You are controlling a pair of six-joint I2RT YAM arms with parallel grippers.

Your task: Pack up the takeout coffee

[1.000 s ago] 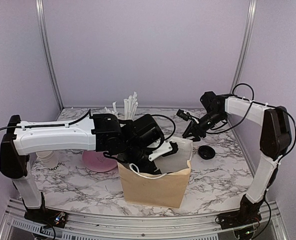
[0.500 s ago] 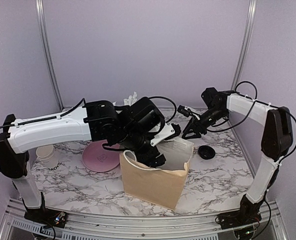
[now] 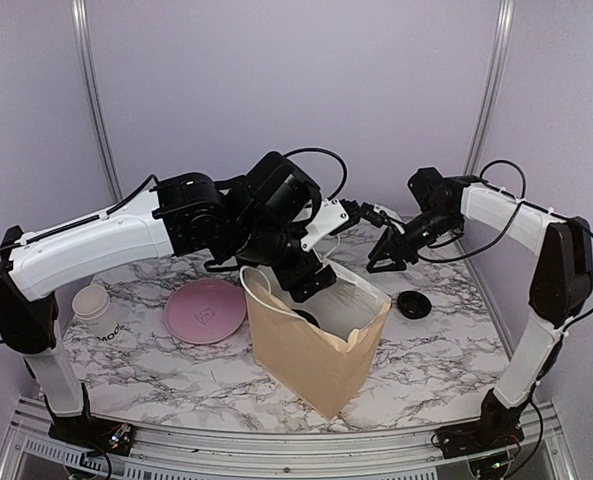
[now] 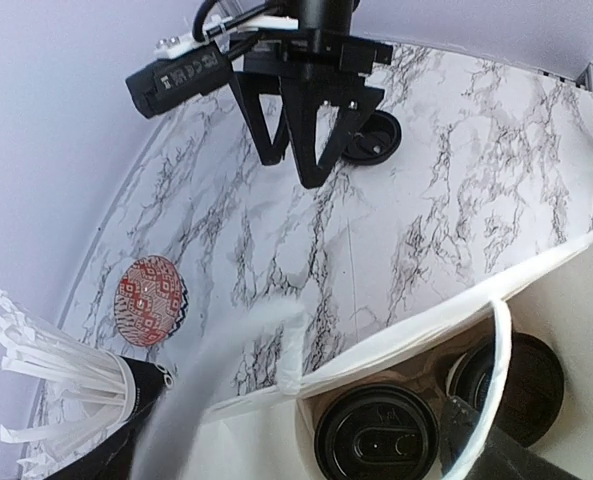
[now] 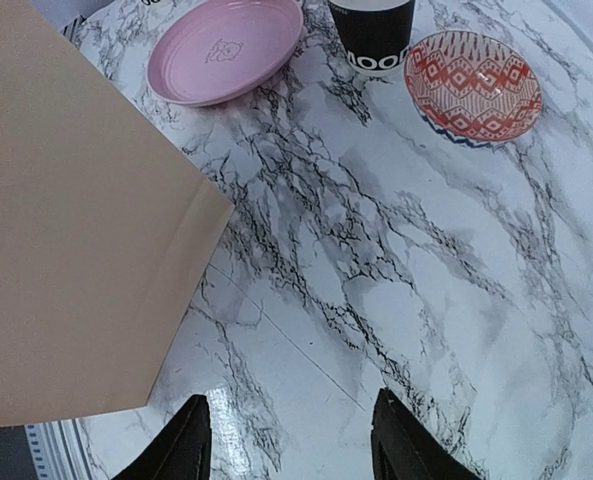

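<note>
Takeout coffee (image 4: 376, 435), black-lidded, stands inside paper bag (image 3: 306, 350); left gripper (image 3: 311, 283) spread and empty at bag mouth, right gripper (image 4: 291, 170) parted, grasping nothing.

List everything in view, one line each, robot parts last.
paper bag: one, brown, centre of table, upright
lidded coffee cups: two, black lids, inside the bag
loose lid: one, black, on the table right of the bag
plate: one, pink, left of the bag
bowl: one, red-patterned, beside the straw cup
straw cup: one, black, holding white straws
paper cups: stack, white, far left
table: one, white marble
left fingers: open, at the bag's mouth
right fingers: open, empty, above the table
</note>
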